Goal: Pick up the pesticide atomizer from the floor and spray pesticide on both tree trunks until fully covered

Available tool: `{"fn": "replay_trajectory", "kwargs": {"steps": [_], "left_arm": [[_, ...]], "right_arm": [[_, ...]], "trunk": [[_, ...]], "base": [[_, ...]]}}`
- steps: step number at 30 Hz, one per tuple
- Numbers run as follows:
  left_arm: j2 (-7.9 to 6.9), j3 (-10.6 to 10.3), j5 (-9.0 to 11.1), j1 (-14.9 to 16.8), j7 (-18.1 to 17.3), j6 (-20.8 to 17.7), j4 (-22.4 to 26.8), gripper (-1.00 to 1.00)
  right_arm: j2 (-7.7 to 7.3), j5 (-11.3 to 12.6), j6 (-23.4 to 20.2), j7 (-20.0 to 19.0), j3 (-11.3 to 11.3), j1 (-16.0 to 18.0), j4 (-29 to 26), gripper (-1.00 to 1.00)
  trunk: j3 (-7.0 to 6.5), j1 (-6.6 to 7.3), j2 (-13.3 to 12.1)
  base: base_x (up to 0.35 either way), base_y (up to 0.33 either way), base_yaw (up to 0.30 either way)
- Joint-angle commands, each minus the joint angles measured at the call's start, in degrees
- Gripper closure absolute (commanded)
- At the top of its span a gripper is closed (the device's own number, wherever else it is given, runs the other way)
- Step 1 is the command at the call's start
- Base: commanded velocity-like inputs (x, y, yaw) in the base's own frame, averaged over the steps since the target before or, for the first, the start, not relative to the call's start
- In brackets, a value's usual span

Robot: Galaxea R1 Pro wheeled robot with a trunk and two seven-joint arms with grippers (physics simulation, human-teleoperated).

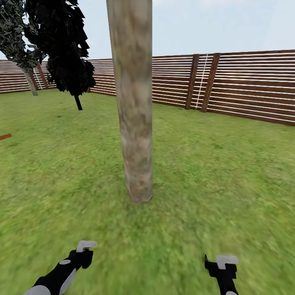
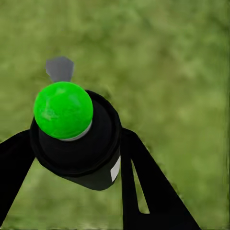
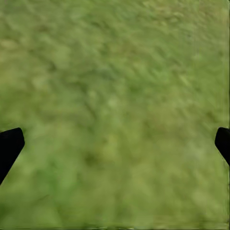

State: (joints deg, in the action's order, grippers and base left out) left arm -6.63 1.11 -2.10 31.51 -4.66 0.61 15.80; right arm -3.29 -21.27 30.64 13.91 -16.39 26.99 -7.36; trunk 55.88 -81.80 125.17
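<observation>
A: Where's the trunk [image 1: 135, 102]?
B: Dead ahead at twelve o'clock in the head view, close. It is a smooth, mottled beige-grey column rising out of the lawn [image 1: 221, 172] and running off the top of the picture, leaning very slightly. Its base meets the grass somewhat below the middle of the view.

A: And the atomizer [image 2: 79, 139]?
B: In the left gripper [image 2: 76, 158]. The left wrist view shows a dark round bottle with a bright green ball on top and a small grey tip beyond it, sitting between the two black fingers [image 2: 143, 182], which are clamped on its sides. Grass lies behind it.

A: The right gripper [image 3: 115, 143]?
B: Its fingertips [image 3: 9, 146] sit far apart at the edges of the right wrist view, with nothing between them but grass.

A: Where do the arms show from the head?
B: The left arm [image 1: 61, 272] is at seven o'clock, the right arm [image 1: 223, 272] at five, both low over the lawn and well short of the trunk.

A: What else is around?
B: A brown slatted fence [image 1: 246, 86] runs from nine to three o'clock. A dark conifer [image 1: 65, 49] stands at eleven, and a second tree [image 1: 18, 41] with a slim pale stem is at ten, near the fence. Pale sky is above.
</observation>
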Motion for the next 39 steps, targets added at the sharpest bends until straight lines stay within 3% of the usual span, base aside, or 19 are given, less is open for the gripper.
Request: {"fn": "replay_trajectory", "kwargs": {"steps": [1, 3, 7, 13, 24, 33, 39], "left_arm": [[0.12, 0.13, -0.2, 0.26, -0.42, -3.46, 0.28, 1.0], [1.18, 0.05, -0.49, 0.73, -0.73, -9.8, 3.18, 1.0], [2.46, -0.66, -0.61, 0.88, -0.78, -11.28, 5.72, 1.0], [4.23, -1.44, -0.62, 0.93, -0.71, -17.63, 13.35, 1.0], [4.48, -1.64, -0.63, 0.67, -0.61, -18.19, 16.15, 1.0], [4.08, -1.77, -0.62, 0.77, -0.95, -18.07, 17.28, 1.0], [3.96, -1.81, -0.97, 0.92, -8.23, -18.11, 19.63, 1.0]], "right_arm": [[-0.15, 1.21, 0.47, 0.19, -0.22, -0.35, 0.07, -1.0], [-0.28, 3.34, 0.81, -0.26, -0.09, -0.74, 0.13, -1.0], [-0.28, 3.58, 0.83, -0.68, -0.05, -0.94, 0.15, -1.0], [0.17, 3.84, 0.83, -0.64, -0.05, -0.99, 0.15, -1.0], [0.07, 3.87, 0.83, -0.56, -0.05, -0.98, 0.15, -1.0], [0.05, 3.87, 0.83, -0.55, -0.05, -0.98, 0.18, -1.0], [0.12, 3.71, 0.83, -0.61, -0.05, -0.99, 0.23, -1.0]], "trunk": [[0.04, 0.01, 0.02], [0.04, 0.01, 0.02], [0.04, 0.01, 0.02], [0.04, 0.01, 0.02], [0.04, 0.01, 0.02], [0.04, 0.01, 0.02], [0.04, 0.01, 0.02]], "base": [[0.0, 0.0, 0.0], [0.0, 0.0, 0.0], [0.0, 0.0, 0.0], [0.174, -0.018, -0.026], [0.28, -0.138, -0.28], [-0.087, -0.174, -0.28], [-0.006, -0.004, -0.023]]}}
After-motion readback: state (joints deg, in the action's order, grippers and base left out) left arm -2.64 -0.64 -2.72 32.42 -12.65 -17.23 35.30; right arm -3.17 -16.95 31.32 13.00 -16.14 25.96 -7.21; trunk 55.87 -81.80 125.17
